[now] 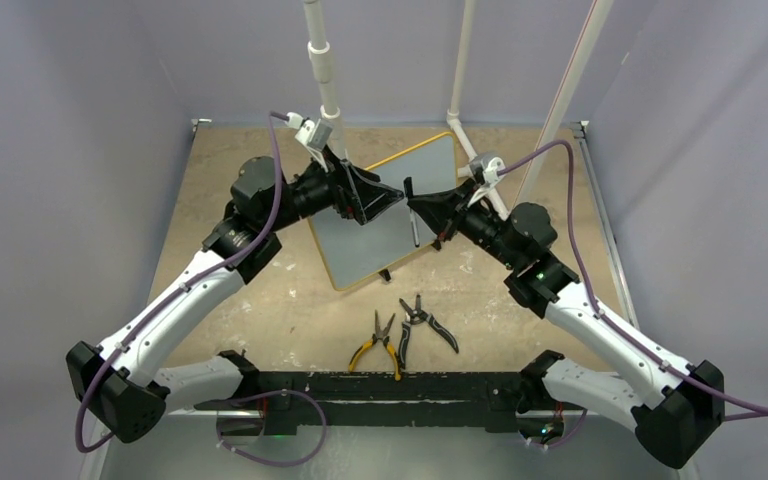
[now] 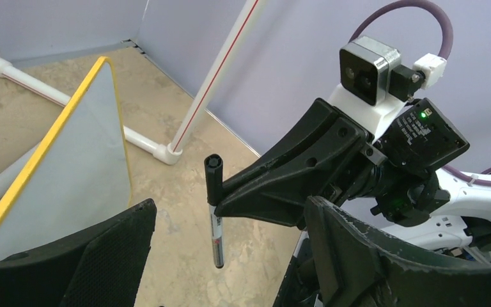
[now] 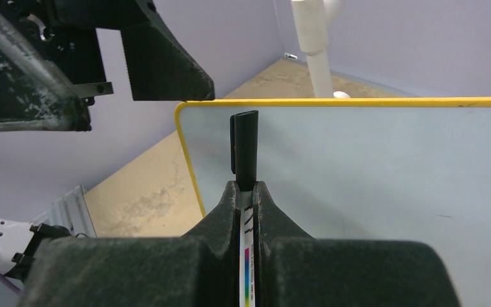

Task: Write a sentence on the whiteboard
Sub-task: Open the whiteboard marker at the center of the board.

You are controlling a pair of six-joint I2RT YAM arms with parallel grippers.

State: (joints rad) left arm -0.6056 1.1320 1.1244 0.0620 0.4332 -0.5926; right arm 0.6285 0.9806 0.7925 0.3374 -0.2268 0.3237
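The whiteboard (image 1: 385,240) lies tilted in the middle of the table, yellow-rimmed. Its face is blank; no sentence shows on it in the top view, the left wrist view (image 2: 70,173) or the right wrist view (image 3: 371,179). My right gripper (image 1: 412,206) is shut on a marker (image 3: 245,150) with its black cap on, held over the board's right part. My left gripper (image 1: 385,195) is open just to its left. In the left wrist view its fingers (image 2: 112,249) stand wide on either side of the marker (image 2: 215,211), not touching it.
Yellow-handled pliers (image 1: 378,342) and black-handled pliers (image 1: 425,322) lie near the front edge. White PVC posts (image 1: 325,75) and a floor pipe (image 1: 465,140) stand behind the board. Purple walls close in three sides.
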